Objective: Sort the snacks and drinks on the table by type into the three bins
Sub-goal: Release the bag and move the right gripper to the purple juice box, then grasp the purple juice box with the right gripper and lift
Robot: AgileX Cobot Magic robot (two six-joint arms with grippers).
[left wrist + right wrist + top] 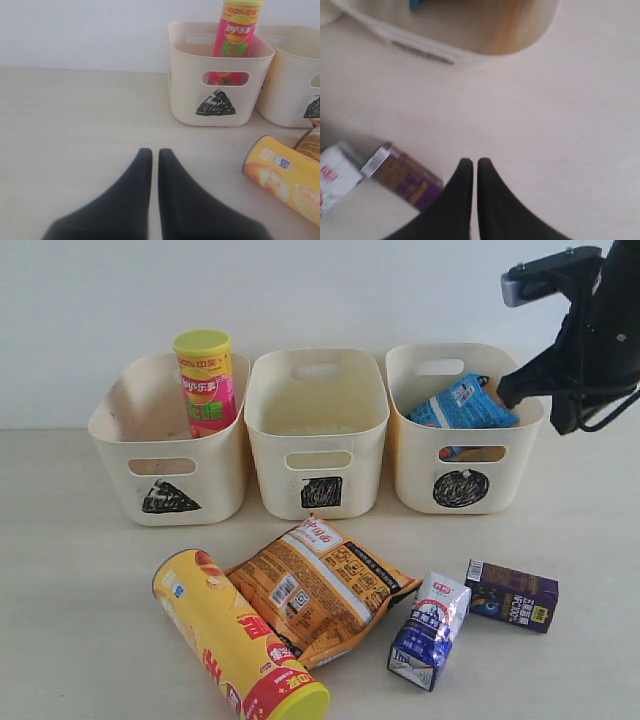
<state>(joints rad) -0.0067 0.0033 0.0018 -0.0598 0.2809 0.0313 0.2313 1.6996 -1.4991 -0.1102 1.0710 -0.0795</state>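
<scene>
Rising behind the beige table (80,640): a white wall (100,290).

Three bins stand in a row at the back of the table (80,590). The middle bin (360,485) has the left bin (215,480) just beside it on one side, an upright chip can (205,380) standing inside, and the right bin (415,475) just beside it on the other, a packet (462,405) leaning inside. Directly before the middle bin a second packet (320,590) lies flat on the table, touching a lying chip can (235,645) to the front-left. To the front-right lie a near carton (430,630) just beside that packet and a far carton (512,595) further right, the two touching.
</scene>
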